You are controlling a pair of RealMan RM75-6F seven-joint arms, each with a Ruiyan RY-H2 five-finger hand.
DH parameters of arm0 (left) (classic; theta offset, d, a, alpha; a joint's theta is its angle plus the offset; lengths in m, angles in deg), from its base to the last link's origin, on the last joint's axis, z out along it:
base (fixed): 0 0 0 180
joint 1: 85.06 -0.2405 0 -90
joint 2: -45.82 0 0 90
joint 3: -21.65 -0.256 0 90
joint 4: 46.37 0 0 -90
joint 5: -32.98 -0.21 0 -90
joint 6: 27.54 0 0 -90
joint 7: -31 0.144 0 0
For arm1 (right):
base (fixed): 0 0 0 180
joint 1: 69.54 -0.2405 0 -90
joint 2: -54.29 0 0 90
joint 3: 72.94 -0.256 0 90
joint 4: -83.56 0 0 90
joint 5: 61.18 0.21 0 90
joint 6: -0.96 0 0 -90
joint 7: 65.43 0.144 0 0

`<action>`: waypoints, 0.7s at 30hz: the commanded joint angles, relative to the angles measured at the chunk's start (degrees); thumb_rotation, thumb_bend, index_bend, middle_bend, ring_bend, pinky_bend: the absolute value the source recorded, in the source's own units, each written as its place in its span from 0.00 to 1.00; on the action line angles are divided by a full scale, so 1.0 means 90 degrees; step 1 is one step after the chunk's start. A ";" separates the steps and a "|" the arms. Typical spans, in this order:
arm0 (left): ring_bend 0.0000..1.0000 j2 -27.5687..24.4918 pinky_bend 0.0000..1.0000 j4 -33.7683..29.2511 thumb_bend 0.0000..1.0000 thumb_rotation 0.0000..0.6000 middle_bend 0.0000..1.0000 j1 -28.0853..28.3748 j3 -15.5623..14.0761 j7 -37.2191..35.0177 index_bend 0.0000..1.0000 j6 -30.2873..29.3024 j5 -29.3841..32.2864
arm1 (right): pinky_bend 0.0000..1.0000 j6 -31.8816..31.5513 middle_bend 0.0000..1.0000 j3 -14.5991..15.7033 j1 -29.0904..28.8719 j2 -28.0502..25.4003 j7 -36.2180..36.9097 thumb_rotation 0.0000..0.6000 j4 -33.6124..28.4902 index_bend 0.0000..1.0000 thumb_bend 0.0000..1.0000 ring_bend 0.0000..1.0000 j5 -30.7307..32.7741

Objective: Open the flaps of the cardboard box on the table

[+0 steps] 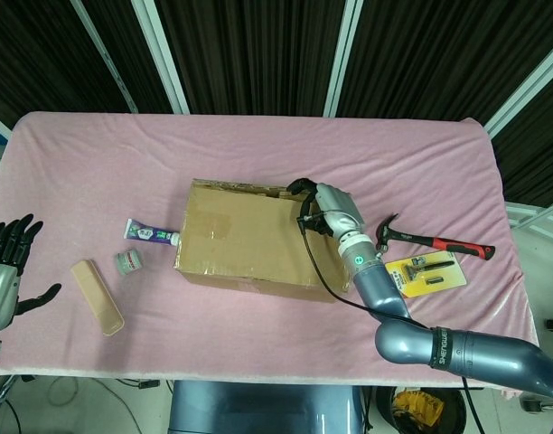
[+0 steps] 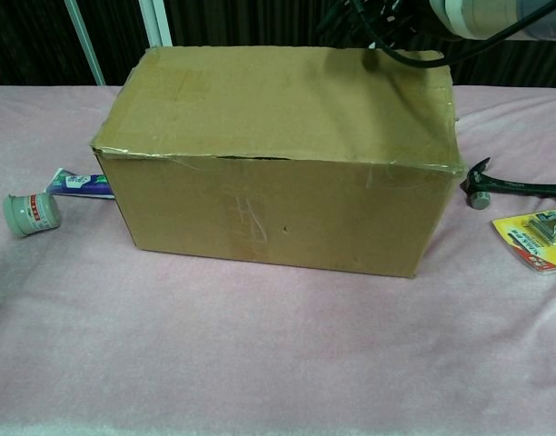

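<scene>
With the brown cardboard box [image 1: 249, 240] lying mid-table, long axis left to right, my right hand [image 1: 332, 210] sits at its far right corner. Fingers curl over the flap edge there; whether they grip it, I can't tell. My left hand [image 1: 7, 262] hangs open, well apart.

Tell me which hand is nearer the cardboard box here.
The right. The right hand sits at the far right corner of the cardboard box, fingers at the top flap's edge. The left hand hangs open over the table's left side, well clear of the box.
</scene>
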 commanded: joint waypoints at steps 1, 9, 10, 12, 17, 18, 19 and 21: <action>0.00 -0.0002 0.00 0.0000 0.12 1.00 0.00 -0.0002 0.0004 -0.0004 0.00 0.0004 -0.0003 | 0.53 0.0008 0.31 -0.0064 -0.0023 -0.0073 0.0027 1.00 -0.0122 0.27 0.85 0.41 0.0091; 0.00 -0.0003 0.00 0.0001 0.12 1.00 0.00 -0.0010 0.0029 -0.0009 0.00 0.0001 -0.0028 | 0.54 0.0205 0.30 -0.0549 -0.0036 -0.0484 0.0437 1.00 -0.0791 0.24 0.85 0.41 0.0731; 0.00 -0.0001 0.00 0.0002 0.12 1.00 0.00 -0.0011 0.0031 -0.0007 0.00 -0.0006 -0.0038 | 0.54 0.0245 0.30 -0.0620 -0.0033 -0.0549 0.0501 1.00 -0.0879 0.24 0.85 0.41 0.0809; 0.00 0.0001 0.00 0.0004 0.12 1.00 0.00 -0.0015 0.0030 -0.0004 0.00 -0.0018 -0.0061 | 0.54 0.0363 0.30 -0.0768 -0.0032 -0.0728 0.0630 1.00 -0.1097 0.24 0.85 0.41 0.1018; 0.00 0.0004 0.00 0.0010 0.12 1.00 0.00 -0.0023 0.0029 0.0007 0.00 -0.0028 -0.0095 | 0.54 0.0737 0.30 -0.0991 -0.0079 -0.1200 0.0813 1.00 -0.1595 0.23 0.84 0.41 0.1478; 0.00 0.0005 0.00 0.0012 0.12 1.00 0.00 -0.0024 0.0031 0.0014 0.00 -0.0035 -0.0101 | 0.54 0.0790 0.30 -0.1003 -0.0093 -0.1271 0.0823 1.00 -0.1655 0.23 0.84 0.41 0.1525; 0.00 0.0007 0.00 0.0014 0.12 1.00 0.00 -0.0027 0.0037 0.0015 0.00 -0.0045 -0.0107 | 0.54 0.0870 0.30 -0.1019 -0.0116 -0.1373 0.0840 1.00 -0.1743 0.23 0.84 0.41 0.1592; 0.00 0.0006 0.00 0.0013 0.12 1.00 0.00 -0.0032 0.0037 0.0014 0.00 -0.0053 -0.0118 | 0.54 0.0984 0.30 -0.1024 -0.0155 -0.1503 0.0854 1.00 -0.1847 0.22 0.84 0.41 0.1680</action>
